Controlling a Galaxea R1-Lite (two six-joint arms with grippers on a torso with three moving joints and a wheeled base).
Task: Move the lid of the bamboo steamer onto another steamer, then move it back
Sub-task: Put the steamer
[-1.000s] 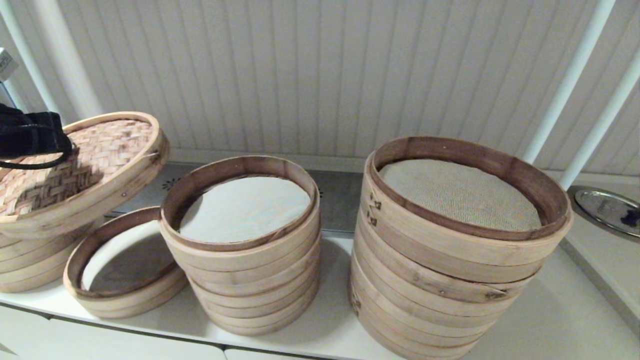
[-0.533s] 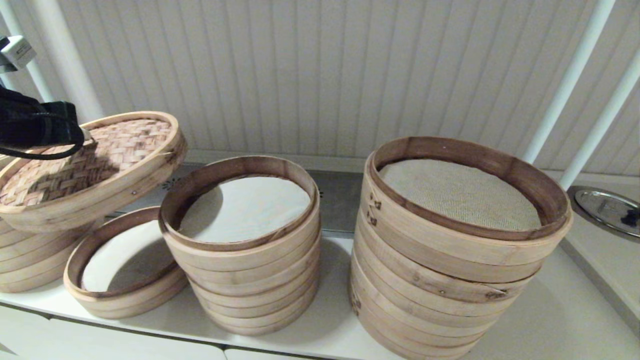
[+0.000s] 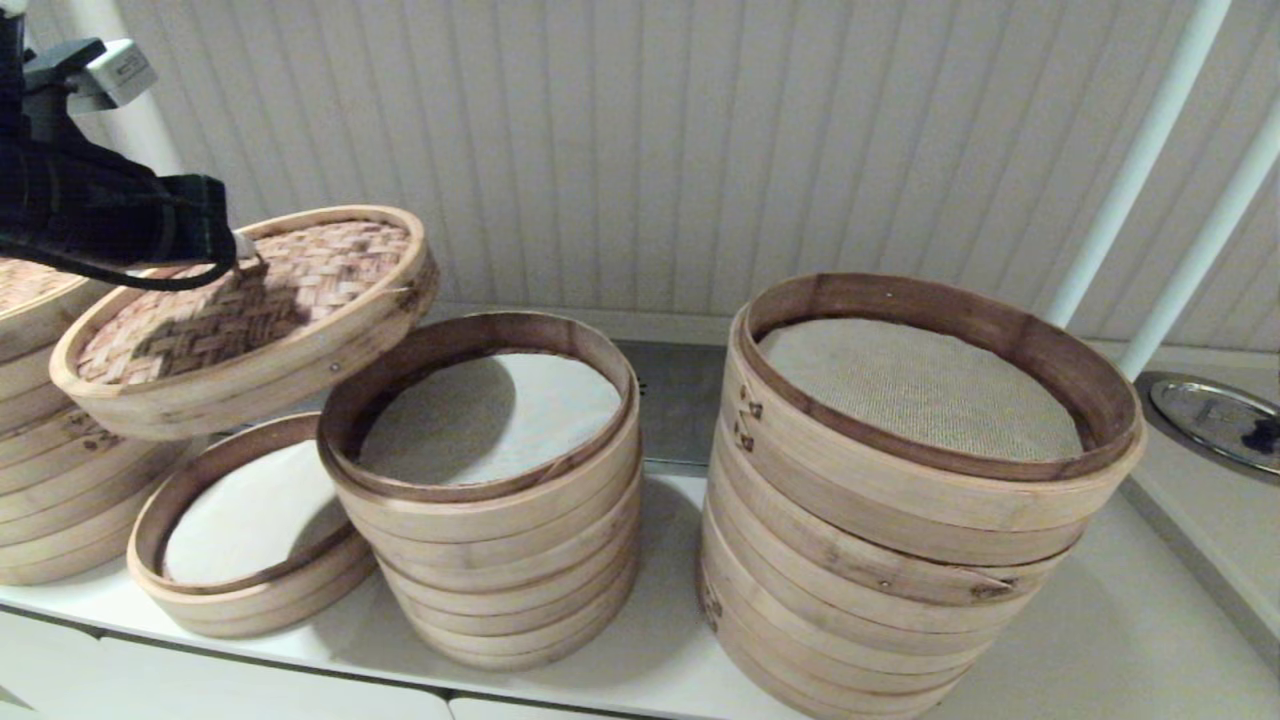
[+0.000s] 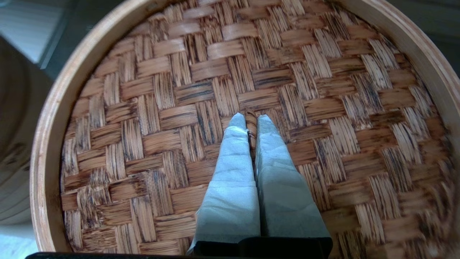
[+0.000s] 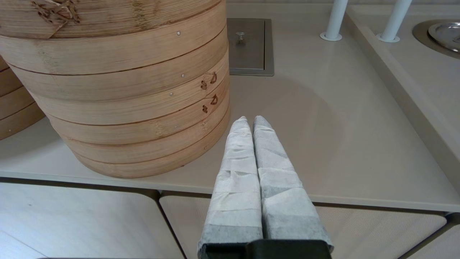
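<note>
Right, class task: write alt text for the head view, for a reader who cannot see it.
The left gripper holds the bamboo steamer lid tilted in the air by its centre handle, above a low single steamer. Right of it stand the five-tier steamer stack with a white liner and a wider stack with a mesh liner.

Soft even indoor light, gentle shadows, slight edge blur
</note>
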